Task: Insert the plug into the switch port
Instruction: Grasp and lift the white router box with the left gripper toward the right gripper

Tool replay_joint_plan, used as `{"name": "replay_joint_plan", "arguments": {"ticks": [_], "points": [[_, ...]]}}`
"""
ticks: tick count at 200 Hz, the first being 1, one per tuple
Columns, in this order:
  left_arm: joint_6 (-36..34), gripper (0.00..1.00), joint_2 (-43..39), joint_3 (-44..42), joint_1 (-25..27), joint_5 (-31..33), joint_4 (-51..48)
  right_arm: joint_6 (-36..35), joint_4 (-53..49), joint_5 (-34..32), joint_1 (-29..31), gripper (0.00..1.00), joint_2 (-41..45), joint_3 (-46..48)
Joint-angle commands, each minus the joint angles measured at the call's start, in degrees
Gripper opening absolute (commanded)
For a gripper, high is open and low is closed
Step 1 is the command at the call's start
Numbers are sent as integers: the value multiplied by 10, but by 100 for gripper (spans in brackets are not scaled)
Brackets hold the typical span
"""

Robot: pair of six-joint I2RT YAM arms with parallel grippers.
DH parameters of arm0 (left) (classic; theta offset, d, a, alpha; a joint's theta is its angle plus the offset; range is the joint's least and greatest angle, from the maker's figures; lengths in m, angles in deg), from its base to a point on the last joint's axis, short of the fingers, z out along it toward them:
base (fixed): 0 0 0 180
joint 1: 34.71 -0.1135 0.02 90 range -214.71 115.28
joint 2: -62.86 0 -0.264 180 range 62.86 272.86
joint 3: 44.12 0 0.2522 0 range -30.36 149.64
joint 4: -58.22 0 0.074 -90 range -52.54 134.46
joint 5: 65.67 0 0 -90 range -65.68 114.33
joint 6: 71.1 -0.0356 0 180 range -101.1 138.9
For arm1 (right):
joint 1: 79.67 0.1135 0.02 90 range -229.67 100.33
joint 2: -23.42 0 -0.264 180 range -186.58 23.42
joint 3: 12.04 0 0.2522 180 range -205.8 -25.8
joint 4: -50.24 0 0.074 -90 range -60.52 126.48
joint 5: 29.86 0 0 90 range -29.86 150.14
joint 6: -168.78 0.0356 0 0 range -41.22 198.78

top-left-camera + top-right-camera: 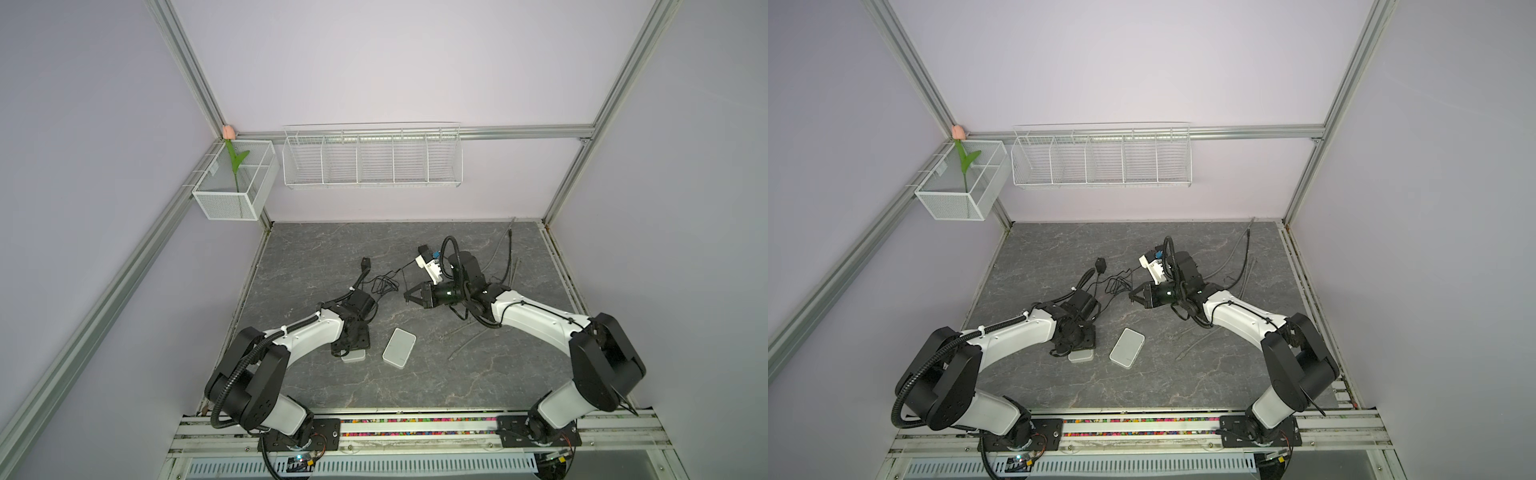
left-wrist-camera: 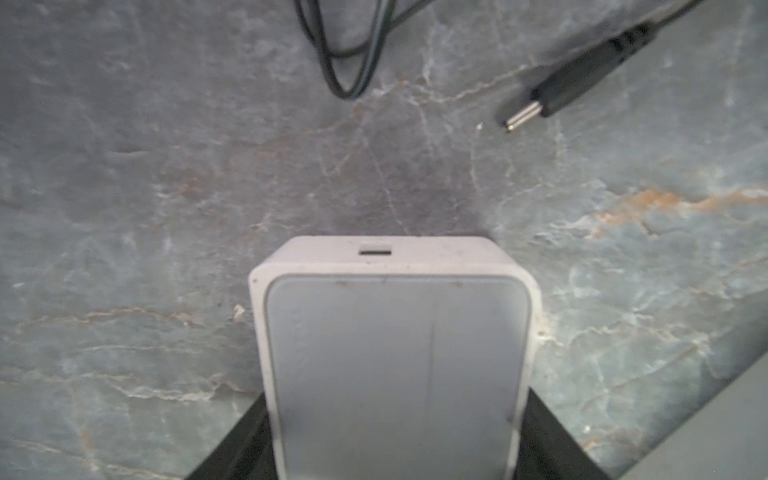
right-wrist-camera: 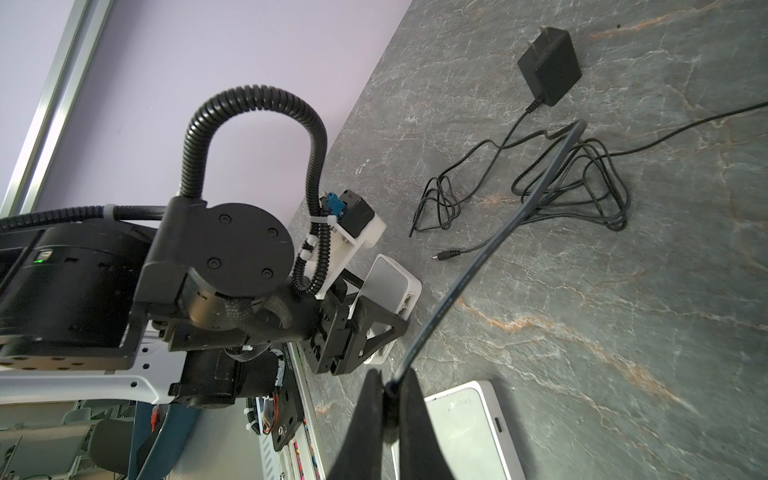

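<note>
Closest in, right gripper (image 3: 388, 395) pinched tight on thin black limp cable (image 3: 457, 291); left gripper (image 1: 350, 347) straddles small white plastic switch box (image 2: 390, 353), firm clamp not confirmable. Black barrel plug with bare metal tip (image 2: 561, 89) lies loose on grey marbled tabletop (image 1: 457, 374), about one o'clock of box; light, rigid, likely flops if carried by cord, so grip moulded sleeve behind tip. Flat white rounded device (image 1: 399, 347) at three o'clock shows faint lettering, unreadable.
</note>
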Motion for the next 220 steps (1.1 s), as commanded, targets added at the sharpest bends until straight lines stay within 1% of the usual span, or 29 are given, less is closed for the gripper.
{"name": "replay_joint_plan", "arguments": {"ticks": [1,15,30,47,84,111,132,156,183,196,210,220], "points": [[-8,44,36,-23,-1,-25,28,-7,1,0,0,7,4,2],[-9,27,22,-22,-1,-26,29,-8,-1,-1,0,7,5,2],[-12,13,-8,-23,-1,-32,35,-9,-2,0,0,7,6,2],[-15,0,-55,-25,0,-34,45,-10,-3,0,-1,7,9,0],[-32,0,-181,-41,2,-21,76,-5,0,1,0,7,16,0],[-53,0,-271,-63,4,-29,126,5,12,8,2,7,23,0],[-71,0,-328,-86,6,-48,174,6,13,13,7,7,31,-2],[-82,0,-378,-111,9,-66,223,4,13,16,13,7,40,-6],[-90,0,-406,-147,15,-102,291,3,16,25,24,7,55,-10],[-95,0,-418,-166,29,-104,323,4,26,28,30,7,61,-10],[-115,0,-429,-183,59,-91,347,3,32,34,37,7,62,-17],[-134,0,-459,-199,80,-83,370,3,32,39,39,7,63,-23]]}}
